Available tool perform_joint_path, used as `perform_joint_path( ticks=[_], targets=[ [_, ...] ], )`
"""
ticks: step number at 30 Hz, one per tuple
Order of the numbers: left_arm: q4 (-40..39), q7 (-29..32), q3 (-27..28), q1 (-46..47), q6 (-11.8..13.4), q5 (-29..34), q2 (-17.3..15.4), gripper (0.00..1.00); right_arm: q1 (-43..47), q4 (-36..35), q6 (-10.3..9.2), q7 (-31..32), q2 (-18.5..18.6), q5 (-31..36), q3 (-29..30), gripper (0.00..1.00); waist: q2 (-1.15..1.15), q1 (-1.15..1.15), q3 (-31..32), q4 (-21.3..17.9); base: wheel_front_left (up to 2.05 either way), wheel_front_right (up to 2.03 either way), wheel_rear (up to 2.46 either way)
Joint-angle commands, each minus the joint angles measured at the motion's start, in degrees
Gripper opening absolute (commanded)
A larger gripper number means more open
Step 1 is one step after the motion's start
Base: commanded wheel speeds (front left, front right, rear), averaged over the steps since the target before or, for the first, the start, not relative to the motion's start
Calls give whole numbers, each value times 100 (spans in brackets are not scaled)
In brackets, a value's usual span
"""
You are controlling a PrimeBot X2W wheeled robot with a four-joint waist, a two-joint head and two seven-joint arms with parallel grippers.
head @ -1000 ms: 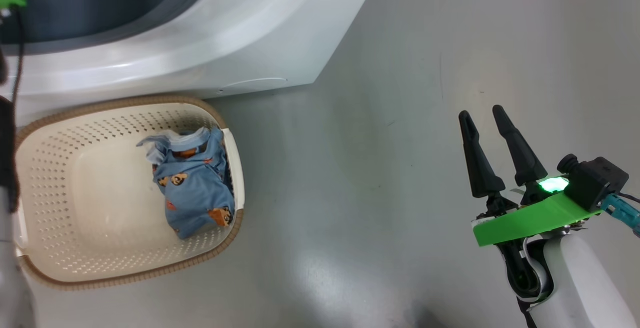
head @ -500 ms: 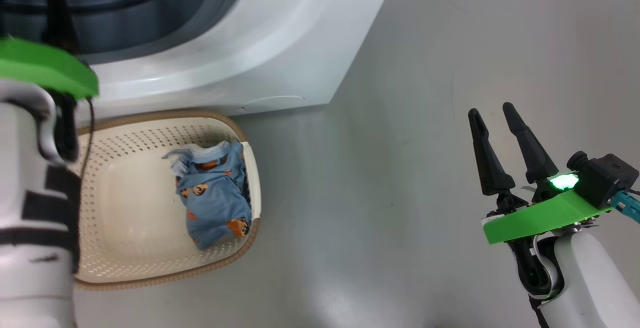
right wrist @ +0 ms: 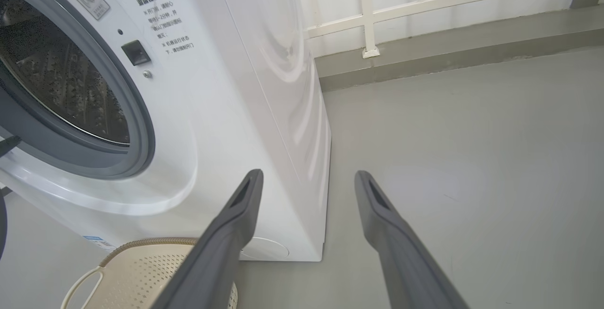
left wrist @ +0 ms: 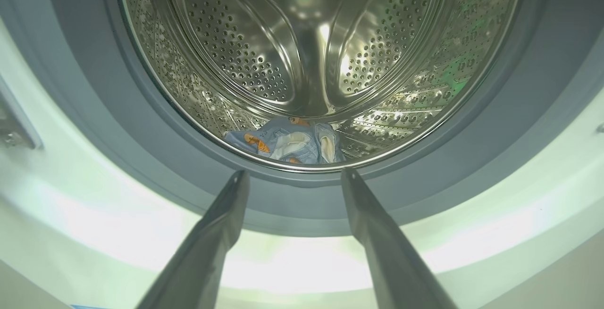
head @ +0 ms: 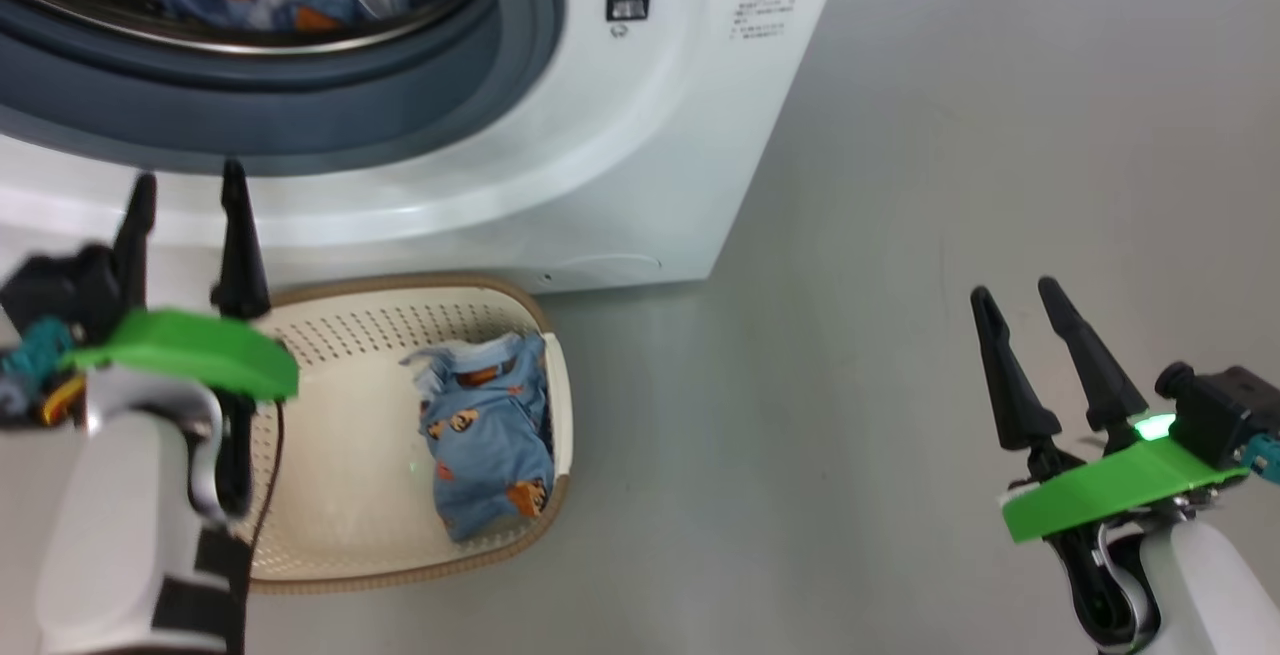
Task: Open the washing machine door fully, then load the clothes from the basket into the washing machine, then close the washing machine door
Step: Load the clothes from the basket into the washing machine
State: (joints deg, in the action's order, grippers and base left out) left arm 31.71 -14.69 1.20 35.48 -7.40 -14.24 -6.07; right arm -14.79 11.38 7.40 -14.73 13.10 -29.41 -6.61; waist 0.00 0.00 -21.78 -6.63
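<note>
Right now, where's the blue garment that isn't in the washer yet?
Head view, left of centre: the blue garment lies inside the basket against its right wall, on the floor just in front of the washing machine.

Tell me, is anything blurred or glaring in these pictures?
Head view: the left gripper looks blurred, the right gripper crisp. Left wrist view: the white front of the washing machine glares below the drum, tinged green; the fingers are out of focus. Right wrist view: sharp, soft sheen on the floor.
</note>
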Motion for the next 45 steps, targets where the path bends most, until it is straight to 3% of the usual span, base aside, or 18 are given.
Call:
perform_joint_path(
  ticks=[1, 25, 45],
  targets=[
    [-208, -30, 181, -154, -9, 60, -168, 100, 153, -94, 9, -27, 92, -73, -76, 100, 0, 0, 261, 169, 0, 0, 0],
    [-2041, -30, 511, -3256, -9, 202, 52, 100, 1211, -106, 9, -27, 276, -134, 153, 100, 0, 0, 1485, 318, 0, 0, 0],
    [-2549, -30, 577, -3886, -9, 265, 254, 100, 1414, -124, 9, -27, 216, -126, 173, 100, 0, 0, 1624, 242, 0, 0, 0]
  ],
)
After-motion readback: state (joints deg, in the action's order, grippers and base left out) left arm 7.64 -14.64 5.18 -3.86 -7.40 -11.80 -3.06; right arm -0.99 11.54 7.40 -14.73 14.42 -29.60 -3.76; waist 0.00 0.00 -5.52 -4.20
